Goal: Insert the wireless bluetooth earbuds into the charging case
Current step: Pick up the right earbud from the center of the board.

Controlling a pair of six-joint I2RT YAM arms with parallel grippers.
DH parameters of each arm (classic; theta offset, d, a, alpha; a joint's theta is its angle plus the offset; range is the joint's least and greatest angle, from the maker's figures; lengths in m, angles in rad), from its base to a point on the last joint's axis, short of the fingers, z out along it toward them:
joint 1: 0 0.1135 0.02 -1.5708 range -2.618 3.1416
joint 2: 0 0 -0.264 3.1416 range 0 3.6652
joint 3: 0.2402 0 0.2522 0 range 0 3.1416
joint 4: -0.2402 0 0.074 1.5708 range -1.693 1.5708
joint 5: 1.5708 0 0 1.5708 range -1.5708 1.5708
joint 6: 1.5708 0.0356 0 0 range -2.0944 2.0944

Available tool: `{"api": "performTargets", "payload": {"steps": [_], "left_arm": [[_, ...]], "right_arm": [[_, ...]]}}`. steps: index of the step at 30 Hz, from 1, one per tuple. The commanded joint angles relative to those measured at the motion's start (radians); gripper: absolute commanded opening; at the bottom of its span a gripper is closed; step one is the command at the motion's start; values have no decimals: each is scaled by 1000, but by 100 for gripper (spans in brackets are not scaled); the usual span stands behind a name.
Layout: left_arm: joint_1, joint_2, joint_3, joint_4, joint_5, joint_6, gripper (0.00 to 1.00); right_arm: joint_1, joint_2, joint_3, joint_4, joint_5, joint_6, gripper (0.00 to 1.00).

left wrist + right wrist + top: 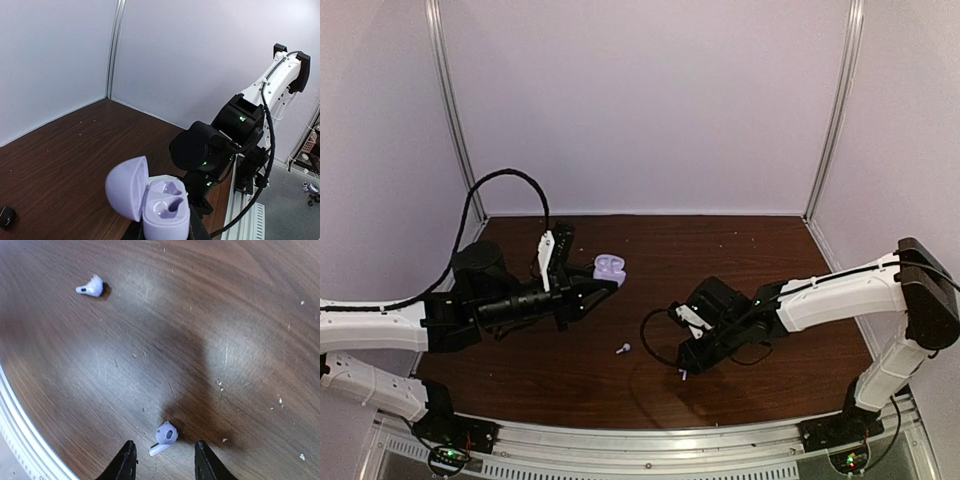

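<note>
Left of centre, charging case point(609, 267): our left jaws pinch its base, lid open, both wells empty, presented for loading.
Earbud point(164, 437): on the counter point(225, 315), between our right jaws, spread to straddle it.
Second earbud point(91, 287): loose on counter, further left, awaiting its turn.

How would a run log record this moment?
left end effector: holds open, empty lilac plastic charging case | right end effector: open around white stemmed earbud | second white earbud: on table
</note>
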Motion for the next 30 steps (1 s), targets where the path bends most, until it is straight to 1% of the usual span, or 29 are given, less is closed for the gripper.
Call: {"api": "performTargets", "payload": {"steps": [1, 7, 16, 20, 24, 30], "left_arm": [[6, -15, -8, 44, -13, 1, 0], [5, -19, -11, 44, -14, 3, 0], [5, -37, -20, 41, -24, 5, 0], [5, -42, -21, 33, -27, 8, 0], [6, -44, -16, 24, -28, 14, 0], [5, -44, -12, 14, -24, 18, 0]], "right_arm": [[19, 30, 18, -31, 4, 18, 40], [28, 80, 39, 2, -16, -6, 40], [67, 166, 138, -14, -73, -100, 38], [87, 175, 168, -57, -77, -137, 36], [90, 153, 187, -106, -53, -167, 37], [91, 134, 294, -263, 24, -314, 41]]}}
